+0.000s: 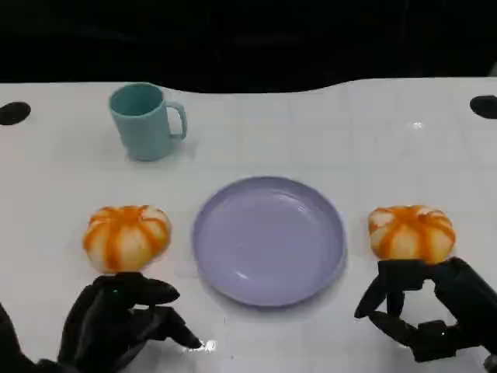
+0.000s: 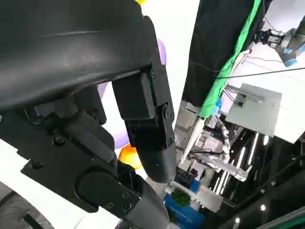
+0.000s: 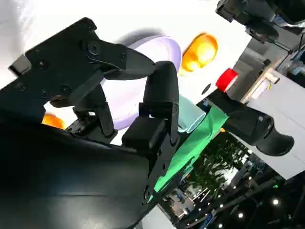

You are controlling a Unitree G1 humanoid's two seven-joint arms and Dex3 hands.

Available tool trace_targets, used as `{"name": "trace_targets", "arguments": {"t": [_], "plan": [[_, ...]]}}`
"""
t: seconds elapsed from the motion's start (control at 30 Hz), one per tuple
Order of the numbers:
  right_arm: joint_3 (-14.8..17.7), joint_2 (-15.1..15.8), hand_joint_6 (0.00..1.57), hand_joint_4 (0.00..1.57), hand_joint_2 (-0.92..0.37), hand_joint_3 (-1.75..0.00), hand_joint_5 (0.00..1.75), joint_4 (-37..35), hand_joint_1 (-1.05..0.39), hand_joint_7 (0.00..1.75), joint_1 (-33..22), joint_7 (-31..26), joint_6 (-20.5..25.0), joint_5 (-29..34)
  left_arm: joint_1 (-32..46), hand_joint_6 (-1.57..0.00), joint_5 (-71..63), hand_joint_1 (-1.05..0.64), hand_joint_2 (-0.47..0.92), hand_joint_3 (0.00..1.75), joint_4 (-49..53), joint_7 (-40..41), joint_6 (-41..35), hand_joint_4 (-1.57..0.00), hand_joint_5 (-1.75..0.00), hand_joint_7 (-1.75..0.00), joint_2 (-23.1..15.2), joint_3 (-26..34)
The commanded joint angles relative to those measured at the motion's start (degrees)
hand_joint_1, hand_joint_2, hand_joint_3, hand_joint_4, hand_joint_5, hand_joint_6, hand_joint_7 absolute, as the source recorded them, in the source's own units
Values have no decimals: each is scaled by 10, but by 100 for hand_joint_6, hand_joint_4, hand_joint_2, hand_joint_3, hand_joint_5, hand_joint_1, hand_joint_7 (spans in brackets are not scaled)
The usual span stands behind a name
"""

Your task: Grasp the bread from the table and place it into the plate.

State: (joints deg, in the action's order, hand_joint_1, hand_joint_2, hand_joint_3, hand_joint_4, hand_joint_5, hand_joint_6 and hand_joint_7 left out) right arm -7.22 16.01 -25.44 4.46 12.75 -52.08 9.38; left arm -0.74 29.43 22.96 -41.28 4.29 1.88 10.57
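Two orange-and-white bread buns lie on the white table, one on each side of the purple plate [image 1: 268, 237]. The left bun [image 1: 126, 235] sits just beyond my left hand [image 1: 124, 318], which is open with nothing in it. The right bun [image 1: 411, 231] lies right ahead of my right hand [image 1: 427, 307], whose fingers point left toward the plate's side without holding the bun. In the right wrist view the plate [image 3: 157, 50] and the far bun [image 3: 200, 51] show past my fingers [image 3: 159, 95]. A piece of a bun [image 2: 129, 156] shows in the left wrist view behind my fingers [image 2: 147, 124].
A teal mug [image 1: 147, 120] stands upright at the back left, handle to the right. Two dark round holes [image 1: 14, 113] mark the table's far corners. The table's far edge runs along a dark backdrop.
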Motion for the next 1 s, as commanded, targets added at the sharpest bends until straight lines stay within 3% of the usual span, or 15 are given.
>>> {"name": "trace_targets", "arguments": {"t": [0.03, 1.0], "plan": [[4, 7, 86, 83, -51, -91, 159, 0, -28, 98, 5, 2, 3, -6, 3, -156, -4, -93, 67, 0, -2, 3, 2, -157, -41, 0, -8, 3], [5, 8, 87, 84, -50, -91, 158, 1, -26, 95, 4, -1, 1, -2, 3, -156, -3, -93, 67, 0, -1, 2, 3, -157, -41, 0, -8, 3]]}}
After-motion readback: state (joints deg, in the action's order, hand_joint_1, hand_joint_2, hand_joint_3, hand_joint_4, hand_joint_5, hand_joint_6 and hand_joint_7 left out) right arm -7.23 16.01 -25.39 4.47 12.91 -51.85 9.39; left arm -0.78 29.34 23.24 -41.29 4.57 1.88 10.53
